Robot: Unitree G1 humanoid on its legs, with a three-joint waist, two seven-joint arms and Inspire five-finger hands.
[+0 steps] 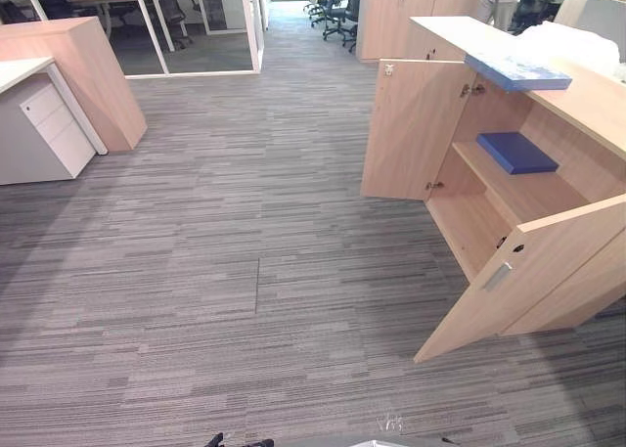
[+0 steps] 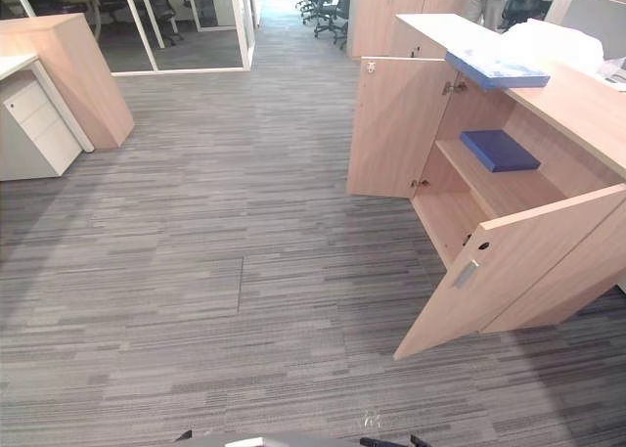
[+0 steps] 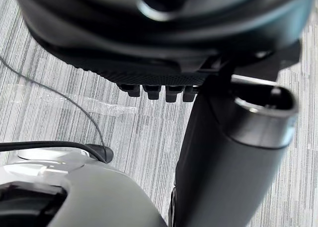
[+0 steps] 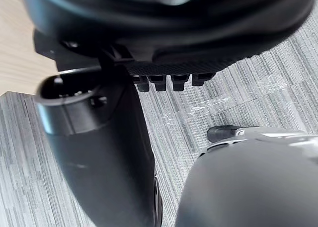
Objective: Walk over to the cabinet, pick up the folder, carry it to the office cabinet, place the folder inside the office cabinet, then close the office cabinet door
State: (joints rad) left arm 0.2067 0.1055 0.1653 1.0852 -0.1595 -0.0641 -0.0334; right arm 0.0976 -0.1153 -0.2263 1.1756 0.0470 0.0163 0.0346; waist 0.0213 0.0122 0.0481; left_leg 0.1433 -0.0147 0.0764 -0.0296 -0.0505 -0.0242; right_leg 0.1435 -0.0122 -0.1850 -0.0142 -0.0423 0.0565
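Though its cover print is unreadable, a folder [image 1: 518, 72] tops the cabinet [image 1: 452, 32].

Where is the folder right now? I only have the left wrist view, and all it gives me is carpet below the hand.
Observer: A blue folder lies flat on the shelf inside the office cabinet, which stands open ahead on the right.
Operator: Is that the only one around?
Observer: No. A second blue folder lies on the cabinet's top and overhangs its front edge, above the open compartment.
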